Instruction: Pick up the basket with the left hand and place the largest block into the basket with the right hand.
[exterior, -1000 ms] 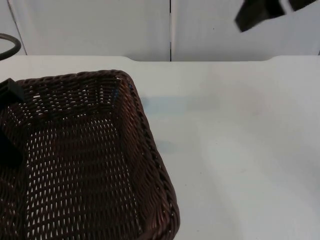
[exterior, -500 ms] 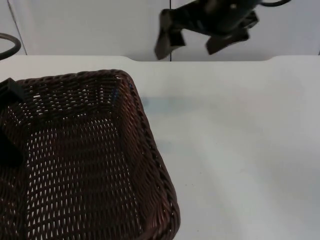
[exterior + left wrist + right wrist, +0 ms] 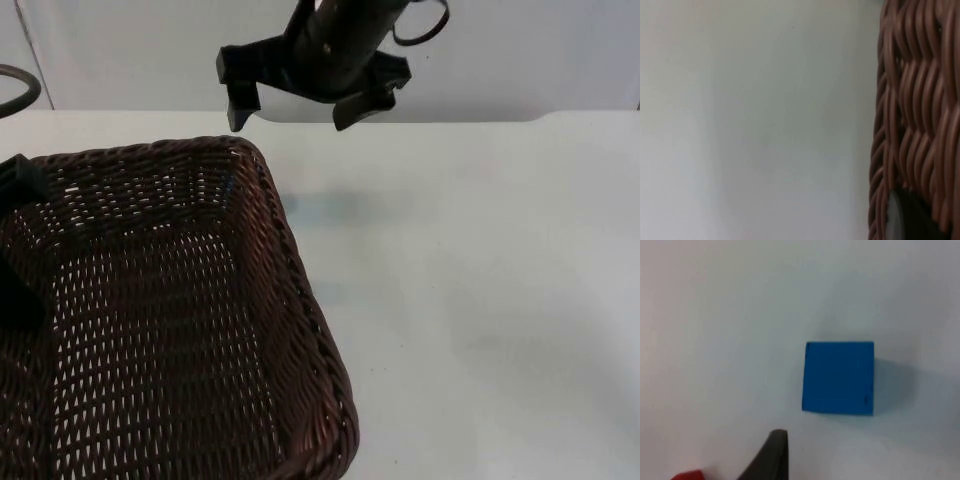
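A dark brown wicker basket point(image 3: 180, 330) hangs raised at the near left in the top view. My left gripper point(image 3: 14, 240) is shut on its left rim. The left wrist view has that woven rim point(image 3: 910, 110) close up, with a black fingertip point(image 3: 910, 220) against it. My right gripper point(image 3: 300, 105) hovers open above the table's far edge, just beyond the basket's far right corner, with nothing between its fingers. In the right wrist view a blue cube point(image 3: 838, 378) lies on the white table beneath it, beside a black fingertip point(image 3: 772, 455).
A small red object point(image 3: 687, 475) peeks in at the picture's edge of the right wrist view. The white table point(image 3: 480, 300) stretches right of the basket. The grey partition wall point(image 3: 150, 50) stands behind the table.
The right arm has swung in from the upper right towards the left, and its gripper now hangs near the basket's far corner. The basket and the left gripper have stayed put.
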Tool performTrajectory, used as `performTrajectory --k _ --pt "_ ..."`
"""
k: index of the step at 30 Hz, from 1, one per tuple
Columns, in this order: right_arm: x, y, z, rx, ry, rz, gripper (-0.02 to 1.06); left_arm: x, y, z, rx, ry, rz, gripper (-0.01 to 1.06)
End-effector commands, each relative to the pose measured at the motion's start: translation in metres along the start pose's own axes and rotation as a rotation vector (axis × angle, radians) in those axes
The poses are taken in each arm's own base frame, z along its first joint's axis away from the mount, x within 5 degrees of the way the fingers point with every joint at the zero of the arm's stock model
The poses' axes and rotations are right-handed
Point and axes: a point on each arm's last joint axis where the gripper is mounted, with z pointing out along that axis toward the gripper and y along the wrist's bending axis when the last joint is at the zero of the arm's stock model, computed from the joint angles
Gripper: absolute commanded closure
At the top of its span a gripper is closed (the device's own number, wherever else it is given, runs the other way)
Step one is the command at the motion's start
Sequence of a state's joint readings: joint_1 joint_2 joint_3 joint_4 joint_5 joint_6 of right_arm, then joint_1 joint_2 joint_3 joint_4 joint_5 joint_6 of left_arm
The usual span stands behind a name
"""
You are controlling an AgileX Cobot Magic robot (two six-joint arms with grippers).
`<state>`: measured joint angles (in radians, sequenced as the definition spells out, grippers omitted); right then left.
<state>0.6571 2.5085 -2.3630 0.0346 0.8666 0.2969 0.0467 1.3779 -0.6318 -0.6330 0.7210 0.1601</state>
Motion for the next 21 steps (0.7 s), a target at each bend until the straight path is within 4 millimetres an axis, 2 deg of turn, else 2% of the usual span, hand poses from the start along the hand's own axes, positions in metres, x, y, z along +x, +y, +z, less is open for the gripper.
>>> performTrajectory --k 1,12,21 --pt "-0.003 0.003 0.002 -0.002 -0.015 0.014 0.06 -0.001 -0.003 -0.003 0.027 -0.018 -0.025 1.05" --pt "0.000 0.001 0.038 -0.025 -0.073 0.042 0.06 -0.001 -0.003 -0.003 0.026 -0.018 -0.024 1.05" --pt "0.009 0.007 0.055 -0.042 -0.096 0.033 0.06 -0.001 -0.002 -0.003 0.025 -0.018 -0.022 1.05"
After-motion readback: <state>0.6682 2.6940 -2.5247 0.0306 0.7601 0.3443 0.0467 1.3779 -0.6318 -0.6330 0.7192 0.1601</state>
